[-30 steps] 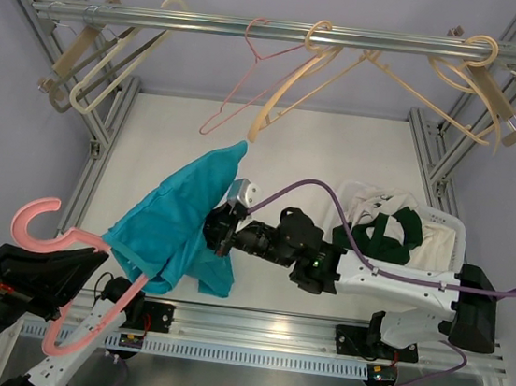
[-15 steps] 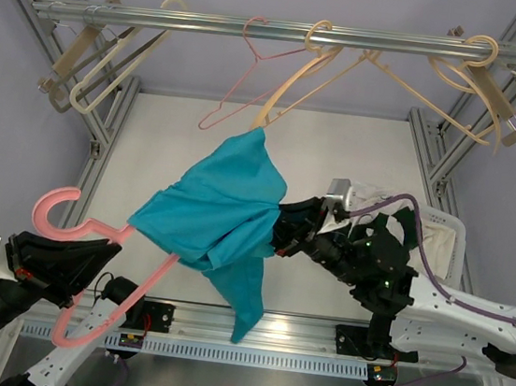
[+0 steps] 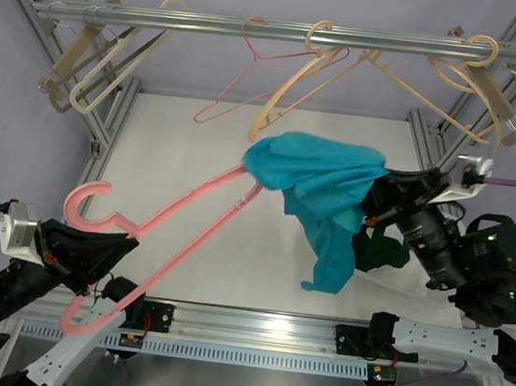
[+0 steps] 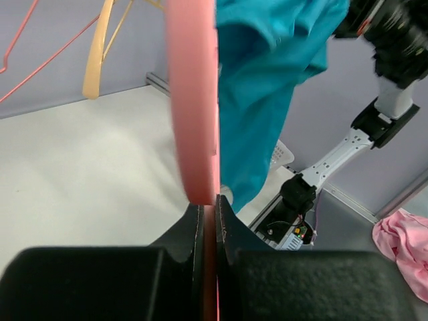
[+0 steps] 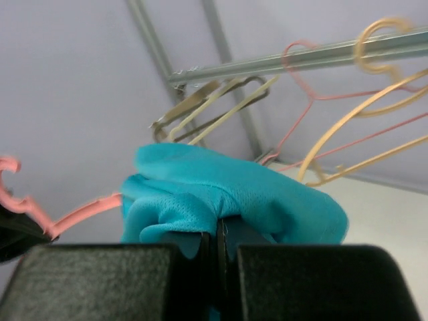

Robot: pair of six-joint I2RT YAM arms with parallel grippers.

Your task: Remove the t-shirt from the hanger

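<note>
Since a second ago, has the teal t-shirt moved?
Yes. The teal t-shirt went right, from left of the hanging beige hanger to its right.

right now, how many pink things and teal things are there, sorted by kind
pink hangers: 2, the thick hanger in the left fingers and the thin wire hanger on the rail
pink cloth: 1
teal t-shirt: 1, pinched in the right fingers
total: 4

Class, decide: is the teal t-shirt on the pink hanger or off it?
Nearly off. The t-shirt hangs bunched from the right hand; only the hanger tip meets its edge. Whether that tip is inside cannot be told.
</note>
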